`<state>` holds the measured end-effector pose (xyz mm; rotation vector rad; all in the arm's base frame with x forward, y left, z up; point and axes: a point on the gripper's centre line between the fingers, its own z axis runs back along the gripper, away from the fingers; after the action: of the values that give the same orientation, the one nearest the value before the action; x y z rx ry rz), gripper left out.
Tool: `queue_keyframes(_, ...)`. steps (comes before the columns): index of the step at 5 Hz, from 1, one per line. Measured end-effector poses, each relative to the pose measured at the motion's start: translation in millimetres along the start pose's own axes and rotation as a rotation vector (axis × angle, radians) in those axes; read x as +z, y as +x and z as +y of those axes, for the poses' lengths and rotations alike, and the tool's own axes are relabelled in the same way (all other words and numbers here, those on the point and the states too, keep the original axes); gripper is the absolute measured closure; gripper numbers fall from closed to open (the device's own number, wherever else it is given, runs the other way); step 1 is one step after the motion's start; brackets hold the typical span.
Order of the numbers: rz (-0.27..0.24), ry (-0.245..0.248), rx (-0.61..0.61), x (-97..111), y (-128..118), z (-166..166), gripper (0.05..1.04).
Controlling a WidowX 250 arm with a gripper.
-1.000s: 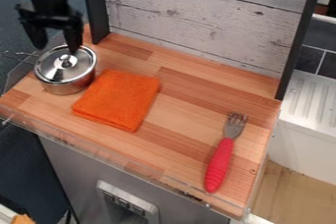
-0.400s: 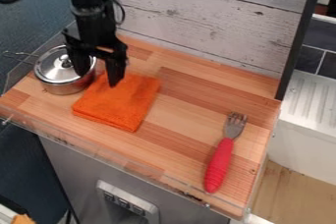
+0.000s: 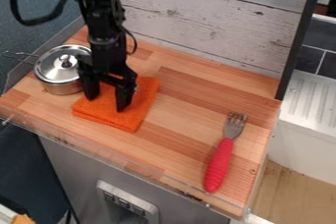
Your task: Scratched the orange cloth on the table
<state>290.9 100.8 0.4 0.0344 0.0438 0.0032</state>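
My black gripper [image 3: 106, 103] hangs down over the orange cloth [image 3: 139, 108], its two fingers spread apart with orange fabric visible between them. The tips look to be at or just above the cloth; whether they touch it I cannot tell. Folded into a flat, roughly square pad, the cloth lies on the wooden tabletop [image 3: 190, 115], left of the middle. The arm covers its upper left part.
A steel pot with a shiny lid [image 3: 58, 68] stands just left of the gripper. A fork with a red handle [image 3: 219, 165] lies at the right. Behind rises a whitewashed plank wall [image 3: 210, 21], and a clear low rim [image 3: 131, 161] runs along the front edge.
From above the pot, the gripper has moved right and down to the cloth, with its fingers apart throughout. The cloth, pot and fork have stayed in place.
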Motion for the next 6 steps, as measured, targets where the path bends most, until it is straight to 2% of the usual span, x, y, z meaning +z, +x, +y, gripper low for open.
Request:
queue_keyframes(1, -0.004, -0.008, -0.002, -4, 3, 1, 0.083)
queue_keyframes(2, -0.041, -0.09, -0.004, -2, 10, -7, 0.083)
queue_keyframes(3, -0.08, -0.145, -0.071, 3, 24, -33, 0.083)
queue_keyframes(4, -0.075, -0.186, -0.187, 9, 33, -81, 0.084)
queue_keyframes(5, -0.059, -0.167, -0.267, 9, 32, -114, 0.084)
queue_keyframes(6, -0.058, -0.141, -0.24, 8, 33, -119, 0.084)
